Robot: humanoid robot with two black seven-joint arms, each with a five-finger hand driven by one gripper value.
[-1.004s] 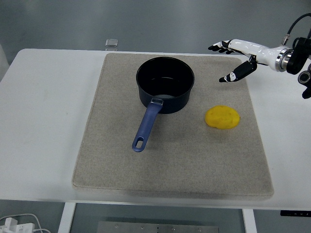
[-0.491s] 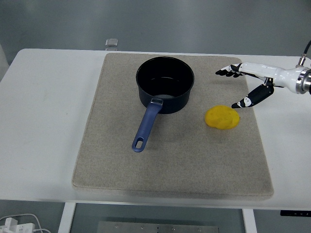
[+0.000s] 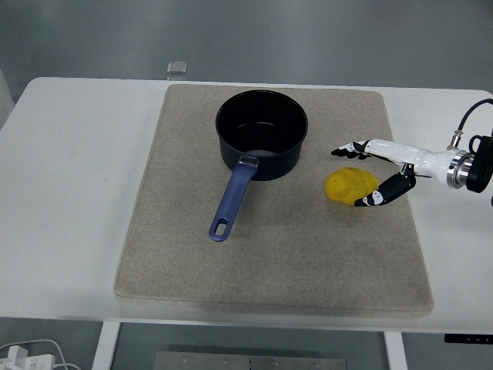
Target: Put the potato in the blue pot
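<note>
a white table [image 3: 69, 193] is covered across its middle by a large beige rectangular fabric mat [image 3: 269, 262]. on the far half of the mat stands a dark blue round metal pot [image 3: 262, 132] with nothing seen inside it, its lighter blue handle [image 3: 231, 200] pointing toward the near edge. the yellow oval potato [image 3: 350, 186] lies on the mat to the right of the pot, apart from it. the right hand [image 3: 370, 171], white with black fingertips, is reached in from the right edge and is seen spread wide around the potato: the upper fingers [image 3: 348, 149] are stretched along the potato's far side and the thumb [image 3: 377, 196] is set at its near right side. whether the potato is actually touched cannot be told. a small grey square object [image 3: 177, 68] sits at the table's far edge.
</note>
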